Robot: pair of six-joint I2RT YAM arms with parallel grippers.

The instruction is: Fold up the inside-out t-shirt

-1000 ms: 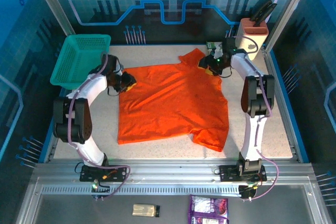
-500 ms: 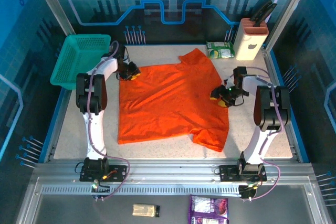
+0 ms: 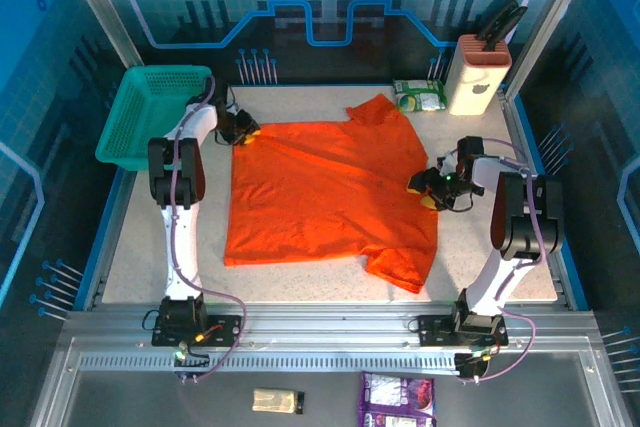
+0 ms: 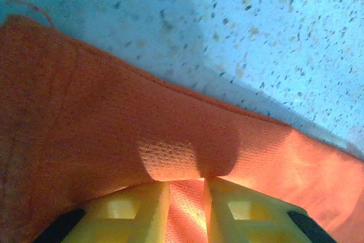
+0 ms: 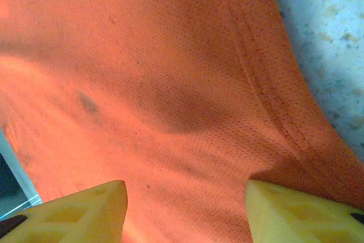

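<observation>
The inside-out t-shirt (image 3: 330,197) lies spread flat on the speckled table, bright orange-red, with one sleeve toward the back and one at the front right. My left gripper (image 3: 243,134) sits at the shirt's far left corner. In the left wrist view its yellow fingers (image 4: 142,206) stand close together with the t-shirt (image 4: 114,129) showing in the gap between them. My right gripper (image 3: 425,190) is at the shirt's right edge. In the right wrist view its yellow fingers (image 5: 85,206) stand wide apart over the t-shirt (image 5: 170,83), near a seam.
A teal mesh basket (image 3: 150,112) stands at the back left, close behind the left arm. At the back right are a green packet (image 3: 420,95) and a white box (image 3: 478,72). Bare table (image 3: 500,257) shows to the right and in front of the shirt.
The right gripper has come from the back sleeve down to the shirt's right edge. The left gripper has gone from the left edge to the far left corner, and that corner has shifted a little.
</observation>
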